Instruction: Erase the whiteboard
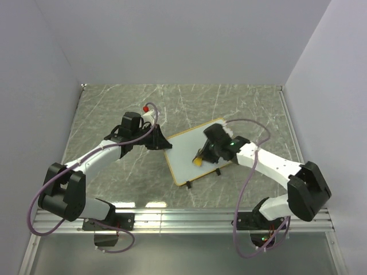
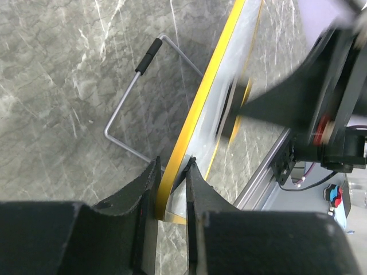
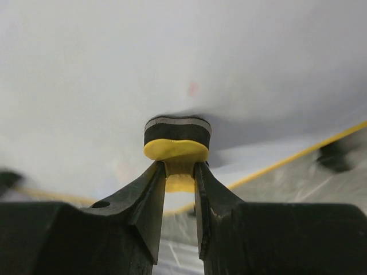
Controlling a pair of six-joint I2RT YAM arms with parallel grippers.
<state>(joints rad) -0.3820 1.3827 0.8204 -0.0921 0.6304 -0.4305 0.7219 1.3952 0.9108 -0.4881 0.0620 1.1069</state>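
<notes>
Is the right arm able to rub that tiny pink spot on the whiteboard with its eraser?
Probably yes. The right gripper pinches the eraser against the whiteboard, and the pink spot sits just ahead on bare board with nothing between. The left gripper clamps the board's edge.

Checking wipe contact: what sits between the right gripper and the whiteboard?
The yellow eraser, pinched by the right gripper and pressed against the whiteboard; the right wrist view shows it.

whiteboard [image 1: 186,159] smooth, glossy w/ yellow plastic frame; table [image 1: 114,109] marble-look; eraser [image 3: 176,140] felt pad.
</notes>
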